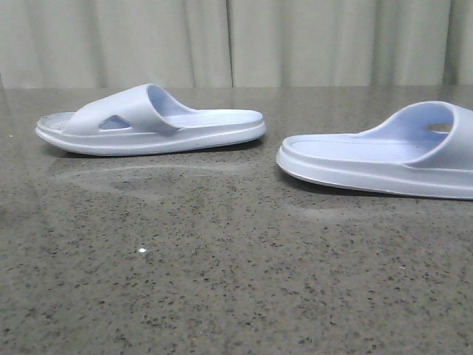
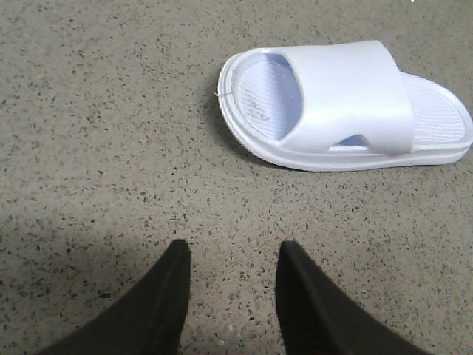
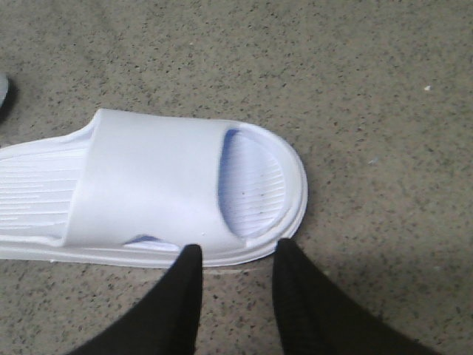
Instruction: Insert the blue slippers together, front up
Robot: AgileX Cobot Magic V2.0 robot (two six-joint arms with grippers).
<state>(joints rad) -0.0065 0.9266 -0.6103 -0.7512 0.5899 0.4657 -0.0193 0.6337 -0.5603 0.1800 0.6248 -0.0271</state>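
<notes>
**Both slippers lie flat and apart, neither one gripped**

You have the pair of pale lavender-blue foam slide sandals resting sole-down on the dark speckled stone table [image 1: 222, 281], well apart from each other. The left slipper [image 1: 151, 122] sits toward the far left with its toe pointing left; the right slipper [image 1: 384, 155] sits at the right, nearer to you, with its toe pointing right and partly cut off by the edge of the front view. Their heels face each other across a bare gap, so you will likely need to turn at least one before the two can nest together with the fronts up.

Your left gripper [image 2: 230, 285] hangs over bare table with its black fingers apart and nothing between them; the left slipper lies a little way beyond its tips. Your right gripper [image 3: 235, 285] also has its fingers spread and holds nothing, but its tips sit just beside the sole rim near the right slipper's toe, which suggests a grasp on that edge is the closer move.

Nothing else stands on the table between the slippers. A pale pleated curtain [image 1: 236, 41] hangs behind the far edge, well out of the way
</notes>
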